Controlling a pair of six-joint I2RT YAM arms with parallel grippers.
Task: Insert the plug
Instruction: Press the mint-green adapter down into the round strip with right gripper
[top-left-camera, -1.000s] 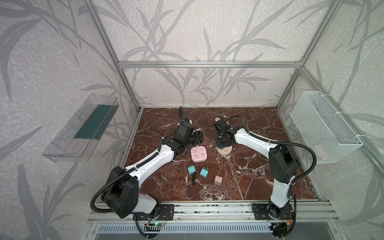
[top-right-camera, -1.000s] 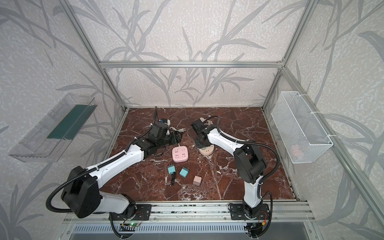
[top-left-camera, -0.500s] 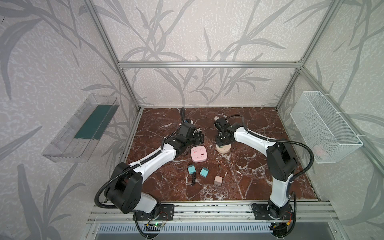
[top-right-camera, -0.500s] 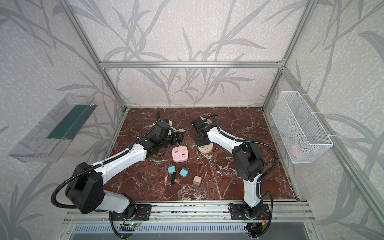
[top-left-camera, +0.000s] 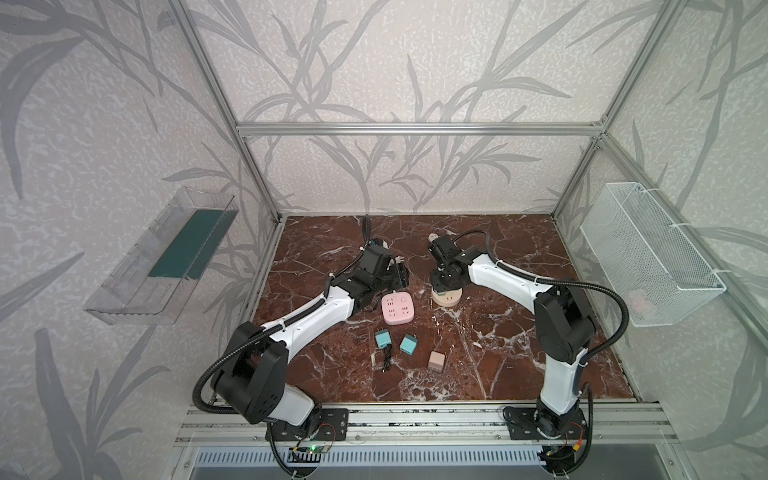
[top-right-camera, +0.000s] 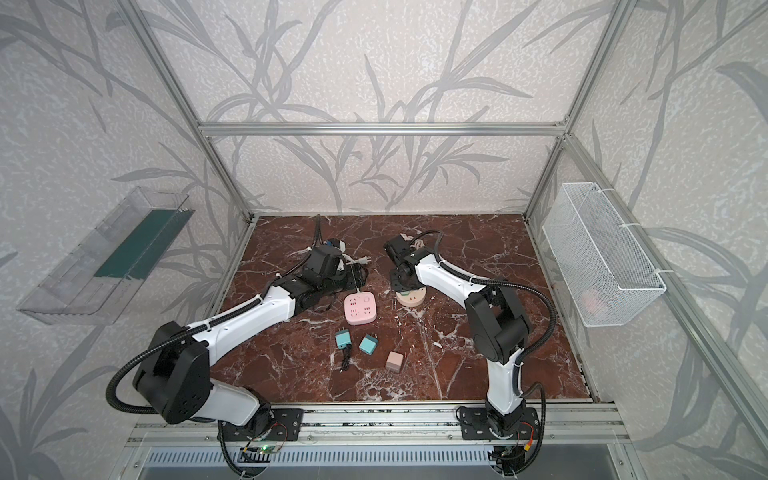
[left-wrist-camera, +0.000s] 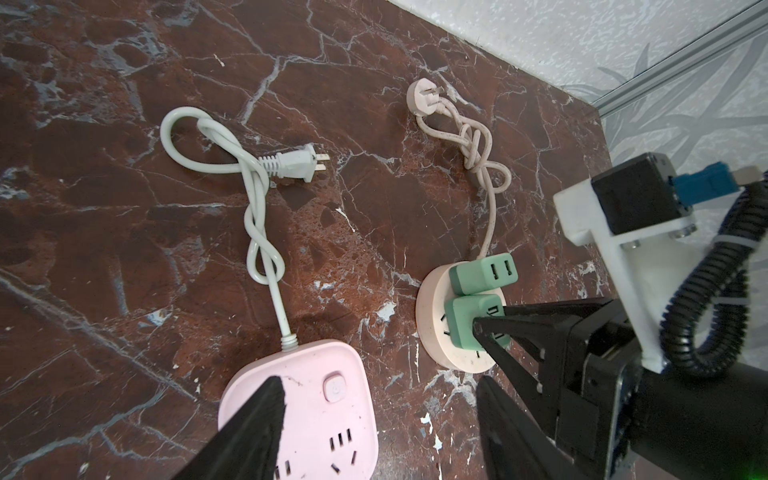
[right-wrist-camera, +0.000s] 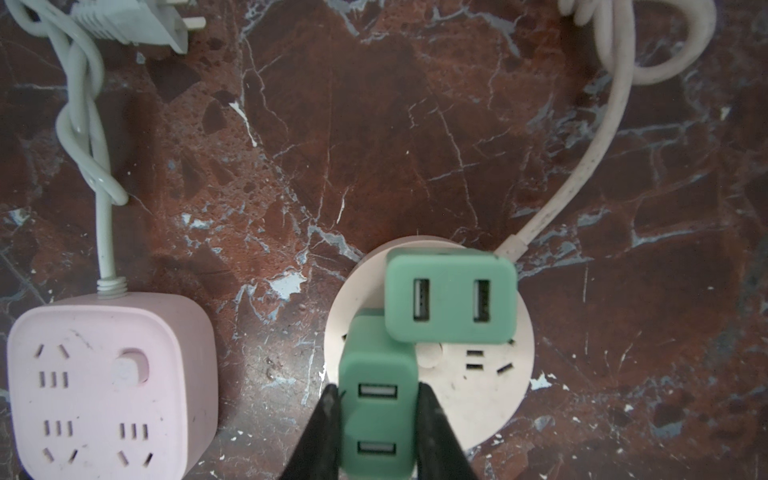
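A round beige socket (right-wrist-camera: 490, 399) lies on the marble floor with two green USB plugs on its face. My right gripper (right-wrist-camera: 377, 388) is shut on the nearer green plug (right-wrist-camera: 376, 419), one finger on each side. That plug stands on the socket's edge and its prongs are hidden. The other green plug (right-wrist-camera: 451, 299) sits beside it, untouched. In both top views the right gripper (top-left-camera: 445, 282) points down over the socket (top-right-camera: 410, 298). My left gripper (left-wrist-camera: 378, 382) hangs open above the pink square power strip (left-wrist-camera: 316, 415), holding nothing.
Two teal plugs (top-left-camera: 382, 337) (top-left-camera: 408, 344), a beige plug (top-left-camera: 436, 361) and a thin black cable (top-left-camera: 386, 361) lie in front of the pink strip. Knotted cords with their plugs (left-wrist-camera: 297, 163) (left-wrist-camera: 417, 97) trail toward the back wall. A wire basket (top-left-camera: 648, 257) hangs at the right.
The left arm has shifted a little while its gripper stays open behind the pink strip. The right gripper remains shut on the green plug at the round socket.
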